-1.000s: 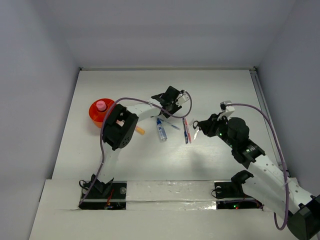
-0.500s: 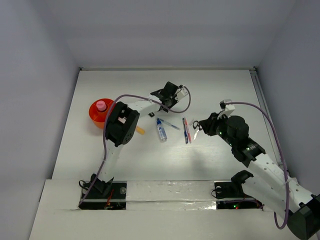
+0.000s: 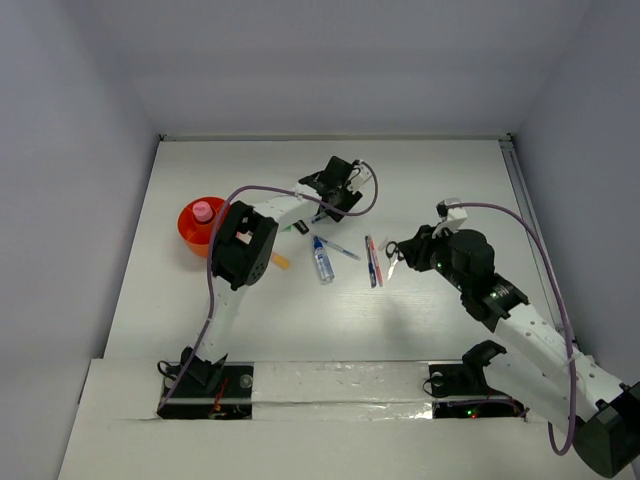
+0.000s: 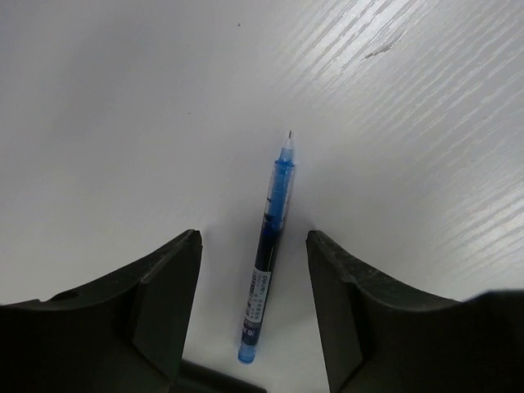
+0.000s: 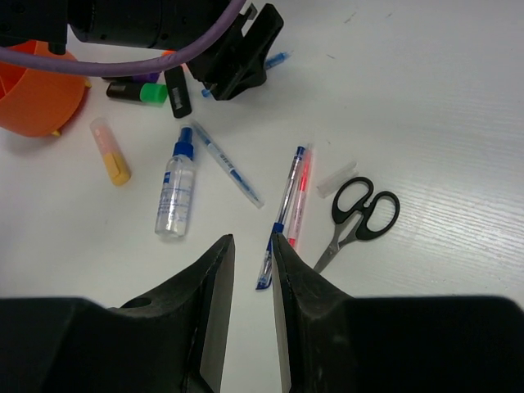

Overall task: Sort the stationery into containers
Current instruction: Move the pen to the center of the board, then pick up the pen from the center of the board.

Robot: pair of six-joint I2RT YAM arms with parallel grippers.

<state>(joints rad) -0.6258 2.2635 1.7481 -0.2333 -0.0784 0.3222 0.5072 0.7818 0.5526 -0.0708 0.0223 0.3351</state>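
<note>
orange holder [image 3: 188, 235]: upright toward 9 o'clock on the table, with a pink-capped bottle [image 3: 203, 211] standing in it.
yellow marker [image 5: 110, 151]: flat on the table at 4 o'clock of the holder, apart from it.
green highlighter [image 5: 135, 92]: lying near the holder at its 3 o'clock.
left gripper [image 4: 252, 241]: fingers spread wide on either side of a blue pen [image 4: 268, 254]. neither finger touches it, and its tip points to 12 o'clock in the wrist view.
blue-capped bottle [image 3: 323, 262]: on its side near the table's middle, with a thin pen [image 3: 337, 249] just beside it at 2 o'clock.
blue-and-red pen pair [image 3: 373, 262]: 2 pens side by side at 3 o'clock of the bottle.
scissors [image 5: 360, 213]: blades together, at 3 o'clock of the pair.
right gripper [image 5: 253, 246]: fingers drawn close with a narrow gap, gripping nothing, above the pair.
</note>
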